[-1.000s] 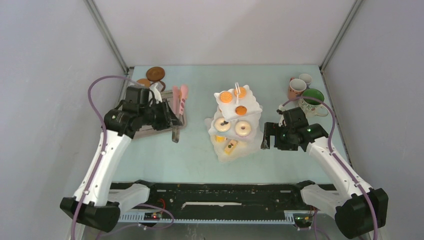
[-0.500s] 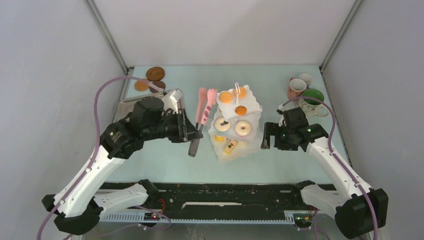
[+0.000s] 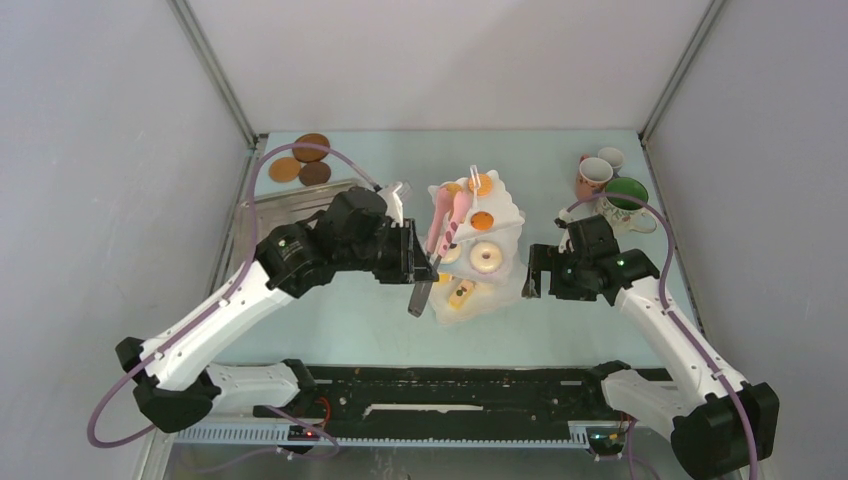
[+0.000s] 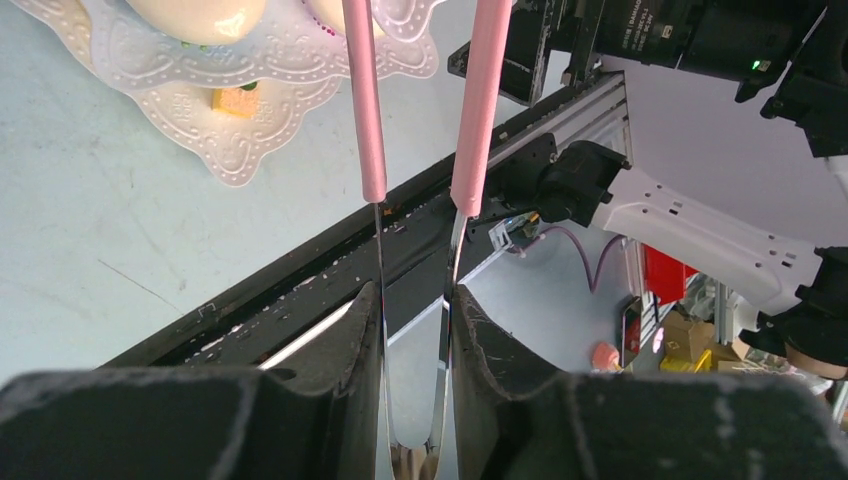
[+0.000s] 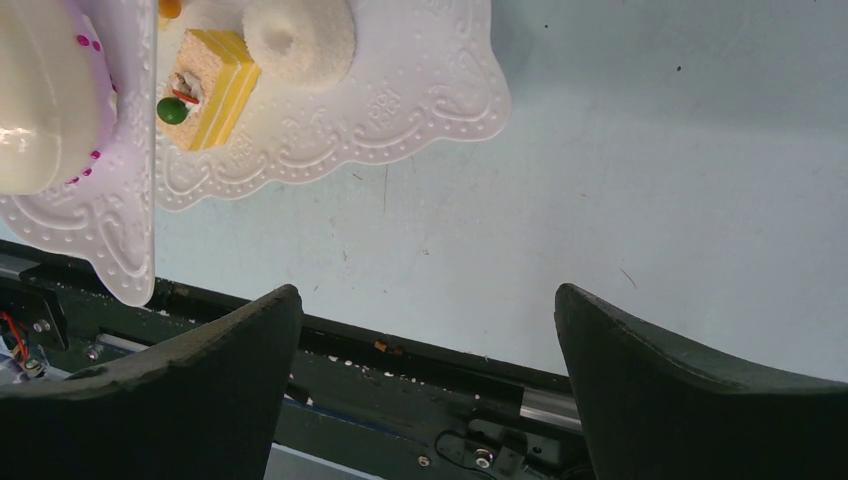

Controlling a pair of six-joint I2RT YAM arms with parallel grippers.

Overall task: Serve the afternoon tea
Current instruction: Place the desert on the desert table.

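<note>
Swung rightward in the last second, the left gripper (image 3: 421,292) has carried the pink tongs (image 3: 446,218) off the grey metal tray (image 3: 272,201) — its jaws pinch the tongs' metal handle end, and the pink tips hang over the upper tiers of the white three-tier stand (image 3: 512,213). At the stand's 3 o'clock the right gripper (image 3: 530,284) has its jaws spread wide, holding nothing. The stand sits mid-table (image 3: 350,325); three mugs (image 3: 610,182) cluster at 2 o'clock, brown coasters (image 3: 301,164) at 10 o'clock.
</note>
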